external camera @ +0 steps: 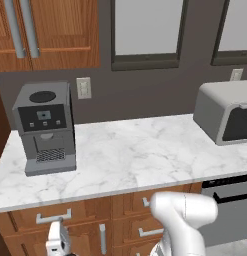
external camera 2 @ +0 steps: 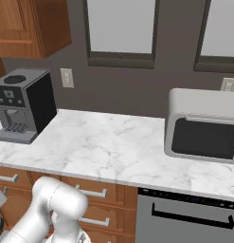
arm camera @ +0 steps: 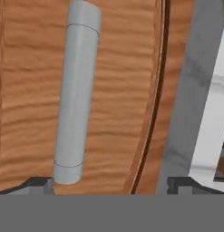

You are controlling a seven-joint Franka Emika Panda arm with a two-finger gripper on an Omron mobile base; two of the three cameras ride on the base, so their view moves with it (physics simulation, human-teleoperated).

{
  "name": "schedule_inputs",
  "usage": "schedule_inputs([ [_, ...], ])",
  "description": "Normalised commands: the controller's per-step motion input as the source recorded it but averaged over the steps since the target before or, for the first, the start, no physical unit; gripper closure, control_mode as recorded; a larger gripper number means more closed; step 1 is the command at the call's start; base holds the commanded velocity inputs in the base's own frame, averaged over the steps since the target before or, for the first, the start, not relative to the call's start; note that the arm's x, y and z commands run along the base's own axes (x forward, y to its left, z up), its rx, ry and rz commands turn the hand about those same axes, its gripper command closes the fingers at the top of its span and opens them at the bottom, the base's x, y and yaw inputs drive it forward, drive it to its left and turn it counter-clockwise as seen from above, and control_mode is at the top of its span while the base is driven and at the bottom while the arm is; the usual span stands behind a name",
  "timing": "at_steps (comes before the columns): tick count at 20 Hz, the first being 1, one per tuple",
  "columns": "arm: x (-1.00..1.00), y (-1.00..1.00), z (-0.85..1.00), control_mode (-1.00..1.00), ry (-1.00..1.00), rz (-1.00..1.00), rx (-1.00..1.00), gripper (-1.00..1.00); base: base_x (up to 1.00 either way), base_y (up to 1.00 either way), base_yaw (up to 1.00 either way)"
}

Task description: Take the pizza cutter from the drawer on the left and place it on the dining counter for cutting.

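On my hand camera the two dark finger tips of the gripper point(arm camera: 111, 183) sit spread wide, holding nothing. One tip is just beside the end of the round silver bar handle point(arm camera: 76, 97); the other is out past the drawer's edge, near the marble lip. That handle lies across the medium-brown, wavy-grained wooden front of the wide shallow drawer point(arm camera: 118, 99), which looks closed. I cannot see the pizza cutter from here.

From the left base camera, the white gripper body point(external camera: 57, 240) hangs low in front of the drawer front point(external camera: 55, 217), under the edge of the white grey-veined marble worktop point(external camera: 125, 155). The worktop has open room between the boxy grey coffee machine point(external camera: 45, 127) and the rounded grey microwave point(external camera: 227, 112).
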Motion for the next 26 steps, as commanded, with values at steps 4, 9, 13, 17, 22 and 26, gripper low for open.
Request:
schedule_inputs([
  [4, 0.23, 0.30, -0.41, -1.00, 0.03, 0.00, 0.00, -1.00, 0.00, 0.00, 0.00],
  [9, 0.38, 0.29, -0.27, -1.00, 0.00, 0.00, 0.00, -1.00, 0.00, 0.00, 0.00],
  [13, 0.33, 0.24, -0.31, -1.00, 0.00, 0.00, 0.00, -1.00, 0.00, 0.00, 0.00],
  [17, 0.22, 0.15, -0.36, -1.00, 0.00, 0.00, 0.00, -1.00, 0.00, 0.00, 0.00],
  [22, 0.16, 0.00, -0.22, -1.00, 0.00, 0.00, 0.00, -1.00, 0.00, 0.00, 0.00],
  [26, 0.24, 0.00, -0.06, -1.00, 0.00, 0.00, 0.00, -1.00, 0.00, 0.00, 0.00],
])
